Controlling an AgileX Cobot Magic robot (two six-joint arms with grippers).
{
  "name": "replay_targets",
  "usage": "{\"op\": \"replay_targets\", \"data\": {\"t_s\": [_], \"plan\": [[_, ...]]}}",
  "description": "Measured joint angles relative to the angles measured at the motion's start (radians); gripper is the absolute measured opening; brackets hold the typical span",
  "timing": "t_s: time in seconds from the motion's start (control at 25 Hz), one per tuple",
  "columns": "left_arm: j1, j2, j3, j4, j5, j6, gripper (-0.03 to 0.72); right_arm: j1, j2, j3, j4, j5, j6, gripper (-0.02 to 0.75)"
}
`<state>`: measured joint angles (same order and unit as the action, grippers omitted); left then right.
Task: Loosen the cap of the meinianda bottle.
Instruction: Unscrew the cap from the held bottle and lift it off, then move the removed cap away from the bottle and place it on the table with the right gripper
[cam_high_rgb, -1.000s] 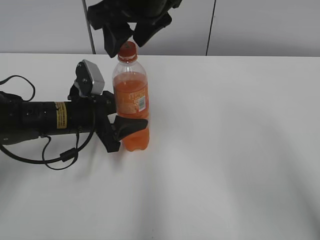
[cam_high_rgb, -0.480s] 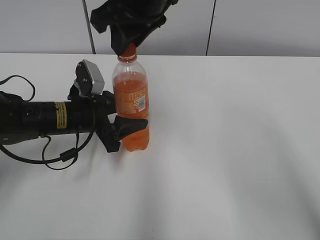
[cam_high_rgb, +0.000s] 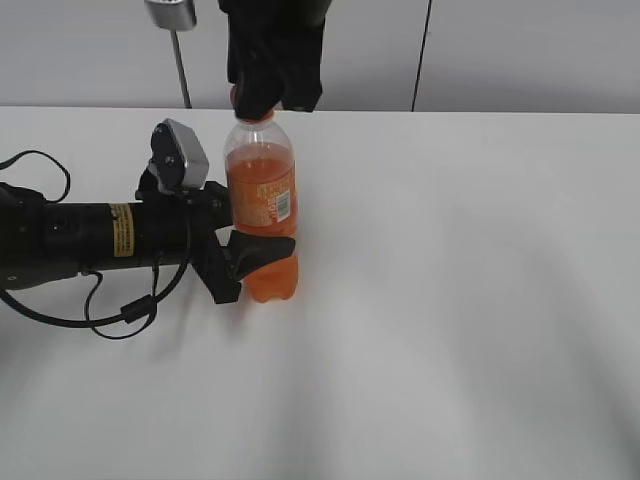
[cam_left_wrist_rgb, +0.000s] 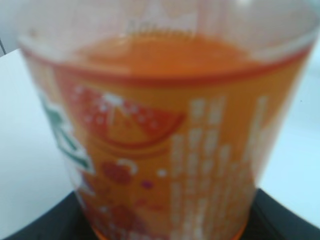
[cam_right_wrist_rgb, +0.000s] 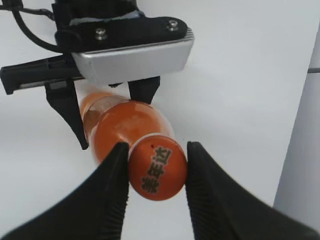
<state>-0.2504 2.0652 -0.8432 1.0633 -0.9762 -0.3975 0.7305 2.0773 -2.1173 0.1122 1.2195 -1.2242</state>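
The meinianda bottle stands upright on the white table, left of centre in the exterior view, mostly full of orange drink. The left gripper clamps the lower body from the left side of the frame; one black finger wraps across the front below the label. The left wrist view is filled by the blurred label, with dark finger tips at both bottom corners. The right gripper hangs over the bottle at upper centre of the exterior view, and in the right wrist view both black fingers press on the sides of the cap, so it is clenched on the cap.

Handling, as a judgement: the full bottle is fairly heavy and should stay put, but the thin clear wall can dent and the smooth plastic can spin in the clamp, so the low ribbed section is the better hold. The cap is small, hard and stiff; hold it on its rim, squarely, or the pads slip during the twist.

Change from earlier: a second ago the right gripper's fingers were spread above the cap, which showed between them. Now they have closed and rotated, hiding most of it. The bottle and left gripper have not shifted.
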Motion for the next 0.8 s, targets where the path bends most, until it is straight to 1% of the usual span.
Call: {"op": "replay_targets", "data": {"t_s": [0.16,0.28,0.44,0.52,0.6,0.68,0.8], "plan": [[0.000,0.000,0.000,0.000,0.000,0.000,0.408,0.000,-0.002,-0.004,0.005,0.006,-0.058,0.262],[0.000,0.000,0.000,0.002,0.000,0.000,0.408,0.000,-0.019,-0.004,0.019,0.006,-0.067,0.262],[0.000,0.000,0.000,0.003,0.000,0.000,0.408,0.000,-0.083,-0.004,0.051,0.006,0.012,0.262],[0.000,0.000,0.000,0.003,0.000,0.000,0.408,0.000,-0.122,-0.004,0.052,0.006,0.161,0.262],[0.000,0.000,0.000,0.003,0.000,0.000,0.408,0.000,-0.157,-0.005,0.009,0.006,0.383,0.262],[0.000,-0.001,0.000,0.003,0.000,0.000,0.408,0.000,-0.188,-0.005,-0.091,0.006,0.659,0.262],[0.000,-0.001,0.000,0.003,0.000,0.000,0.408,-0.002,-0.220,-0.005,-0.305,0.006,0.963,0.263]]}}
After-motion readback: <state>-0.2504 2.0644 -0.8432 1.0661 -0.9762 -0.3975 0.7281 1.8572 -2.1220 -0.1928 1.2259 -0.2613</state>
